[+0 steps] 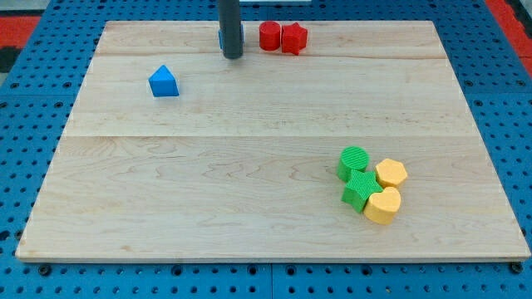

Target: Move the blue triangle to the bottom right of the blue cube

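The blue triangle (164, 81) lies on the wooden board (249, 166) at the upper left. The blue cube (221, 38) is near the view's top, almost wholly hidden behind my rod; only a thin blue edge shows at each side of the rod. My tip (233, 56) rests on the board just in front of the blue cube, to the right of and a little above the blue triangle, apart from it.
A red cylinder (269, 36) and a red star (293, 38) touch each other to the right of the rod. At the lower right a green cylinder (354, 161), a green star (362, 188), a yellow hexagon (391, 174) and a yellow heart (383, 205) cluster together.
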